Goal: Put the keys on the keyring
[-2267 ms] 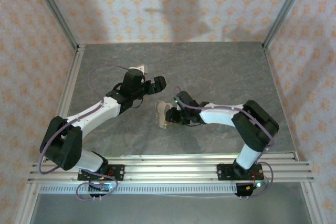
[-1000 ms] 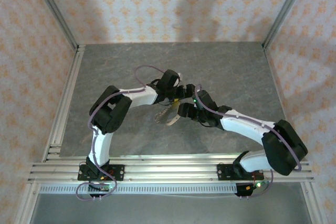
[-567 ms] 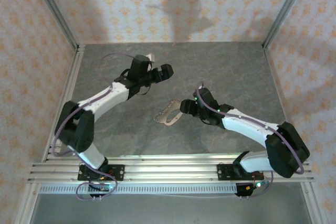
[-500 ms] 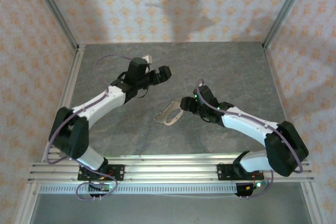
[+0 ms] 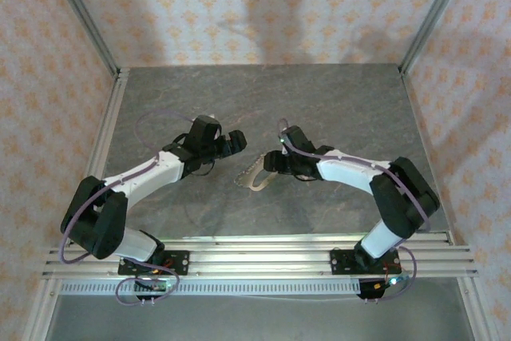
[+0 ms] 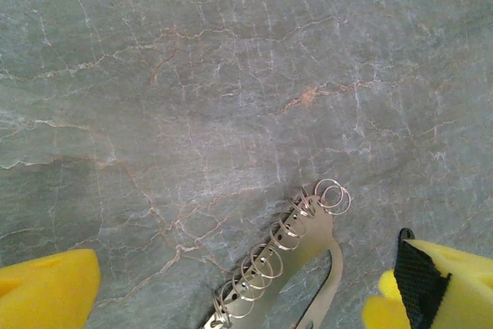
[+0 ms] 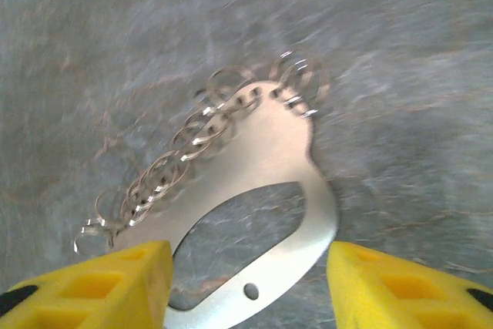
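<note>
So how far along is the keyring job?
Done: nothing; the keyring's small rings look bare. In hand: right hand hovers above the keyring flat on the table, not gripping it; left hand hovers open beside it. Left: pick up a key and thread it on.

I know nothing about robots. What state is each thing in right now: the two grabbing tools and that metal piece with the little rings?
keyring: lying flat on the table, its small wire rings strung along one edge.
left tool: wide open, hovering beside the keyring, holding nothing.
right tool: fingers partly open, hovering just above the keyring, not holding it.
</note>
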Controlling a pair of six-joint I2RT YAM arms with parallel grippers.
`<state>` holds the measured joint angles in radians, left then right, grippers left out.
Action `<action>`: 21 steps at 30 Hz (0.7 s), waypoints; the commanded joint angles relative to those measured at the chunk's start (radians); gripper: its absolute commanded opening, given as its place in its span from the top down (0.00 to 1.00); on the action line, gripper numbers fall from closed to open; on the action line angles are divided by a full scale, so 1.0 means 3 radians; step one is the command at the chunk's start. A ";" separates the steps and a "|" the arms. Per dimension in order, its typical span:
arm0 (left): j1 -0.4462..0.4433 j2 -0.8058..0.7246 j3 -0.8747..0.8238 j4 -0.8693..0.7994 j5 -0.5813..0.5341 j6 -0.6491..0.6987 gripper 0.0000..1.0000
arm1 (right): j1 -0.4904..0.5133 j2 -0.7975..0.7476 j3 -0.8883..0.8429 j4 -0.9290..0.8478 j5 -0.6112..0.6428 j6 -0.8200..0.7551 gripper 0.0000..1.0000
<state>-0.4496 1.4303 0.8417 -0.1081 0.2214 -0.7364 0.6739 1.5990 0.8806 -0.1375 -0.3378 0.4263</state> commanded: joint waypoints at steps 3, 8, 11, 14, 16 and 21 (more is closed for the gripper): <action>0.0216 -0.0104 0.0098 -0.0026 -0.0055 -0.0024 0.00 | 0.0314 0.0059 0.0244 -0.0234 -0.0192 -0.0671 0.52; 0.0412 0.0050 0.0366 -0.0177 0.0233 0.0060 0.00 | 0.0360 0.0071 0.0230 -0.0216 -0.0415 -0.1173 0.53; 0.0455 0.0107 0.0459 -0.0245 0.0306 0.0125 0.00 | 0.0361 0.0093 0.0261 -0.0214 -0.0631 -0.1362 0.55; 0.0510 0.0153 0.0510 -0.0272 0.0391 0.0153 0.00 | 0.0377 0.0168 0.0377 -0.0315 -0.0742 -0.1501 0.57; 0.0544 0.0171 0.0518 -0.0259 0.0424 0.0149 0.00 | 0.0397 0.0242 0.0465 -0.0397 -0.0751 -0.1596 0.59; 0.0596 0.0202 0.0551 -0.0238 0.0494 0.0149 0.00 | 0.0466 0.0425 0.0624 -0.0557 -0.0625 -0.1807 0.59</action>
<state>-0.2810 1.4803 0.9741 -0.1543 0.3431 -0.7082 0.7971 1.7012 1.0348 -0.2478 -0.5350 -0.0380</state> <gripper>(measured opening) 0.999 0.407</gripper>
